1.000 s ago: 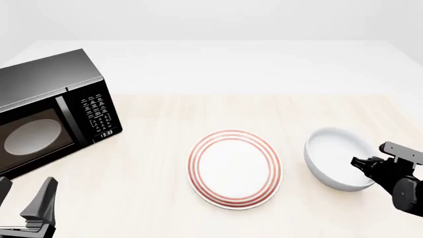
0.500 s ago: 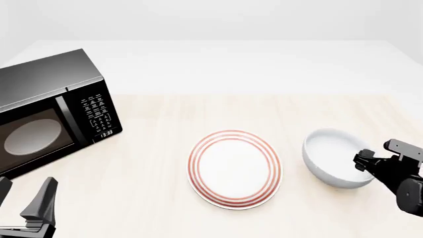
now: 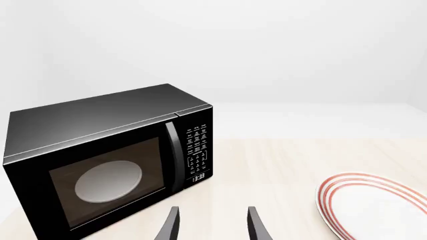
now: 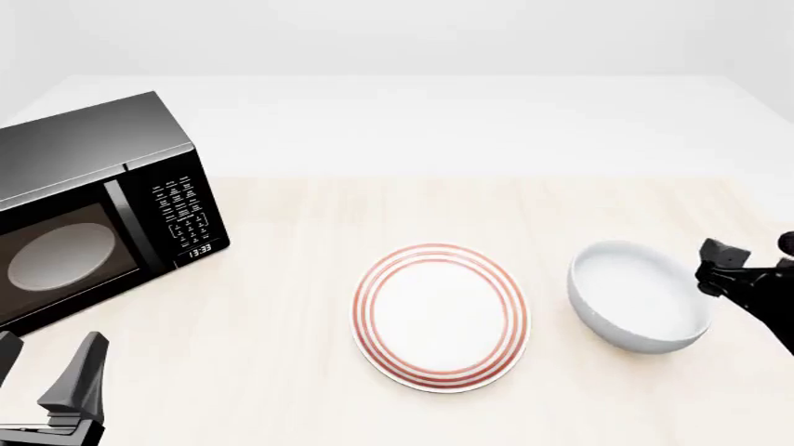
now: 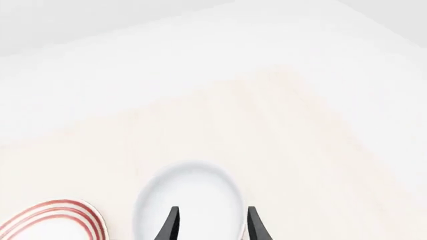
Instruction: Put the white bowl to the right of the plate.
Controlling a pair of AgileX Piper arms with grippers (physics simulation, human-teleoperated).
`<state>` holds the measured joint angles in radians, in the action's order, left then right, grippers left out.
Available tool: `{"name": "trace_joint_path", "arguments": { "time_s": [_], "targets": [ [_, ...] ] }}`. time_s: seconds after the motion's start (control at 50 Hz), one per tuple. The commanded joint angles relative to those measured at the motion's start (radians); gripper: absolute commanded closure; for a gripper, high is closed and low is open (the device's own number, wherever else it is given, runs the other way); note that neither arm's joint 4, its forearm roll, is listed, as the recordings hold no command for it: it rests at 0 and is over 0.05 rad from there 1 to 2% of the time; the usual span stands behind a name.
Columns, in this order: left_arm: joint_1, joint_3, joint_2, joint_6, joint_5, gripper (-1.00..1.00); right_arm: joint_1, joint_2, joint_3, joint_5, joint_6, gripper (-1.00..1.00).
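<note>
The bowl (image 4: 638, 297) sat right of the plate (image 4: 441, 316) — right end effector (image 5: 210, 225) spread, empty, just beside it.

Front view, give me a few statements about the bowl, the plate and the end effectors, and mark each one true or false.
1. The white bowl sits to the right of the plate. True.
2. The bowl rests on top of the plate. False: the two stand side by side on the table with a gap between them.
3. The right end effector is shut on the bowl's rim. False: its fingers are apart and nothing is between them.
4. The left end effector is open and empty. True.
5. The microwave door stands open. False: it is closed.
</note>
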<state>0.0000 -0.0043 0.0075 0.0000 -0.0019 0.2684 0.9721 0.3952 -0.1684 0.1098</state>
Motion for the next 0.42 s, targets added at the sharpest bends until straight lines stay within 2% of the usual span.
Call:
{"name": "trace_joint_path", "arguments": {
  "time_s": [0.02,0.08,0.1,0.14,0.2,0.28,0.3,0.34,0.38,0.4,0.42],
  "targets": [
    [0.000,0.000,0.000,0.000,0.000,-1.00,-0.077,-0.372,-0.016,0.178,-0.017,-1.00],
    [0.000,0.000,0.000,0.000,0.000,-1.00,-0.107,-0.431,-0.054,0.177,-0.013,-1.00],
    [0.000,0.000,0.000,0.000,0.000,-1.00,-0.120,-0.517,-0.077,0.186,0.014,-1.00],
    [0.000,0.000,0.000,0.000,0.000,-1.00,-0.120,-0.530,-0.098,0.176,0.016,-1.00],
    [0.000,0.000,0.000,0.000,0.000,-1.00,-0.106,-0.633,-0.137,0.175,0.007,-1.00],
    [0.000,0.000,0.000,0.000,0.000,-1.00,-0.165,-0.754,-0.194,0.190,-0.077,-1.00],
    [0.000,0.000,0.000,0.000,0.000,-1.00,-0.154,-0.721,-0.208,0.173,-0.079,-1.00],
    [0.000,0.000,0.000,0.000,0.000,-1.00,-0.181,-0.817,-0.240,0.210,-0.066,-1.00],
    [0.000,0.000,0.000,0.000,0.000,-1.00,-0.194,-0.872,-0.253,0.240,-0.099,-1.00],
    [0.000,0.000,0.000,0.000,0.000,-1.00,-0.172,-0.917,-0.256,0.266,-0.101,-1.00],
    [0.000,0.000,0.000,0.000,0.000,-1.00,-0.168,-0.933,-0.260,0.276,-0.076,-1.00]
  ]
}}
